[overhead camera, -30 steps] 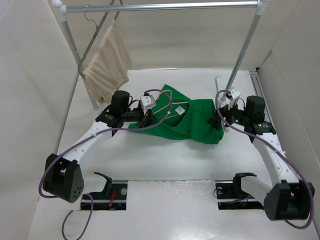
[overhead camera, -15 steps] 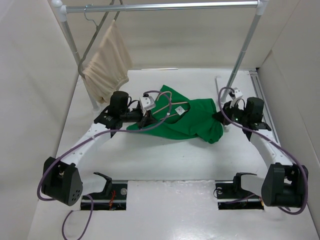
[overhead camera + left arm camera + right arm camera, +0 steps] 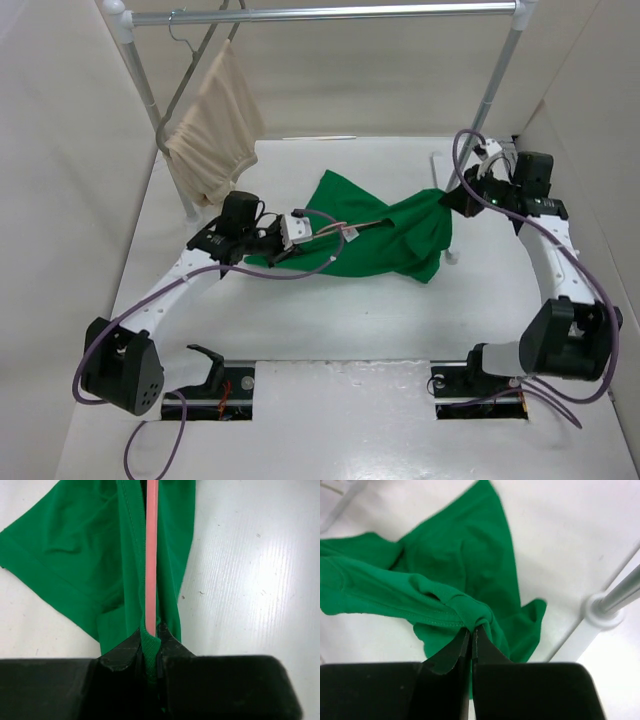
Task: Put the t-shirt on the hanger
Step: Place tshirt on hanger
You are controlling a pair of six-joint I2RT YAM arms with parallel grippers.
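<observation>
The bright green t-shirt (image 3: pixel 385 245) is stretched across the middle of the table between both grippers. My left gripper (image 3: pixel 292 236) is shut at the shirt's left end. In the left wrist view its jaws (image 3: pixel 152 635) pinch the pale pink hanger (image 3: pixel 151 555) together with the ribbed green collar folded over it. A short run of the hanger's wire (image 3: pixel 345 229) shows on the shirt from above. My right gripper (image 3: pixel 447 197) is raised at the back right, shut on a bunched fold of the t-shirt (image 3: pixel 465 555). Its jaws (image 3: pixel 471 628) hold the cloth off the table.
A clothes rack with a metal bar (image 3: pixel 330 14) spans the back. A grey hanger with beige cloth (image 3: pixel 212 130) hangs at its left. The rack's right leg (image 3: pixel 490 100) and its foot (image 3: pixel 602 611) stand close beside my right gripper. White walls close in both sides.
My right gripper has shut on the t-shirt's right edge and lifted it up and toward the back right, pulling the shirt taut. The left gripper has kept its grip and shifted slightly.
</observation>
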